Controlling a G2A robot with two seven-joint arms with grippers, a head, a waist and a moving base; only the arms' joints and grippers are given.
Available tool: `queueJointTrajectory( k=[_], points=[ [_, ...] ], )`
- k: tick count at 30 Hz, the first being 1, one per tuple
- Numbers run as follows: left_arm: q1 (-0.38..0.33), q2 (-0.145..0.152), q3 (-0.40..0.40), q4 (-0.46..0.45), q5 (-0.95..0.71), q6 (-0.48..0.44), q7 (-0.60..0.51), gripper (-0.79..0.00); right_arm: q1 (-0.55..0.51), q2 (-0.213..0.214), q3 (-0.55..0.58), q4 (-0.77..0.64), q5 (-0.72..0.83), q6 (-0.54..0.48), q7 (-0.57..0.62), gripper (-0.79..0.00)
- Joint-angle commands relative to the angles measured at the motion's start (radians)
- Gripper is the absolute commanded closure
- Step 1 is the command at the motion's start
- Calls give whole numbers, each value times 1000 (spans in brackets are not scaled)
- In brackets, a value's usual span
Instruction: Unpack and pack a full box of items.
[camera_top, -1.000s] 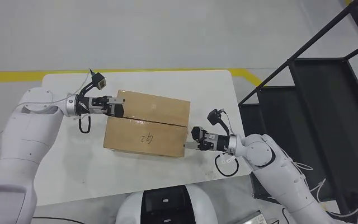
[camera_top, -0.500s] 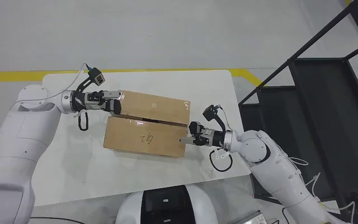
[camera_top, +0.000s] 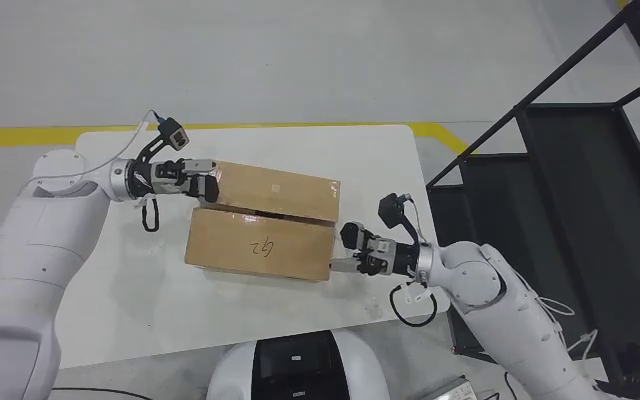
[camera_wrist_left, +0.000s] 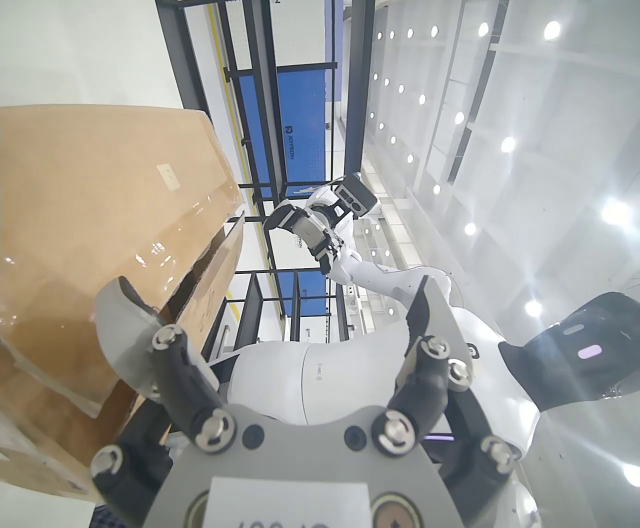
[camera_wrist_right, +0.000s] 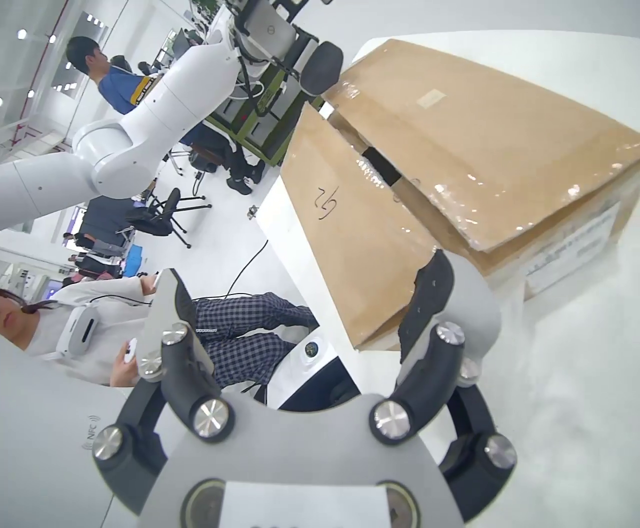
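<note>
Jaws of the right gripper (camera_top: 334, 264) stand spread apart with nothing between them. The unit sits at 4 o'clock of the cardboard box (camera_top: 262, 247), at its near end corner. Box position: centre of the white table (camera_top: 120, 290), with the top flaps parted along the middle seam and the far flap (camera_top: 285, 190) slightly raised. Left gripper (camera_top: 214, 184): at 10 o'clock of the box, jaws spread apart, one finger (camera_wrist_left: 120, 320) at the far flap's end edge. Yellow floor line (camera_top: 300, 127): beyond the table, 12 o'clock.

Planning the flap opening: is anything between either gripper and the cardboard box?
Nothing visible. The left gripper sits at the far left end of the box, the right gripper at its near right corner.
</note>
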Motion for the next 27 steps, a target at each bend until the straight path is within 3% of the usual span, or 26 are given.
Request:
queueJointTrajectory(
  k=[1,12,27],
  points=[
    [-1,3,3,-6,-2,2,0,-785,27,-3,-25,17,7,12,11,-785],
    [6,34,39,-8,72,23,0,-785,92,-13,-83,83,18,25,13,-785],
    [-20,32,79,15,208,-18,19,-785,-81,12,18,61,36,-23,-1,-785]
  ],
)
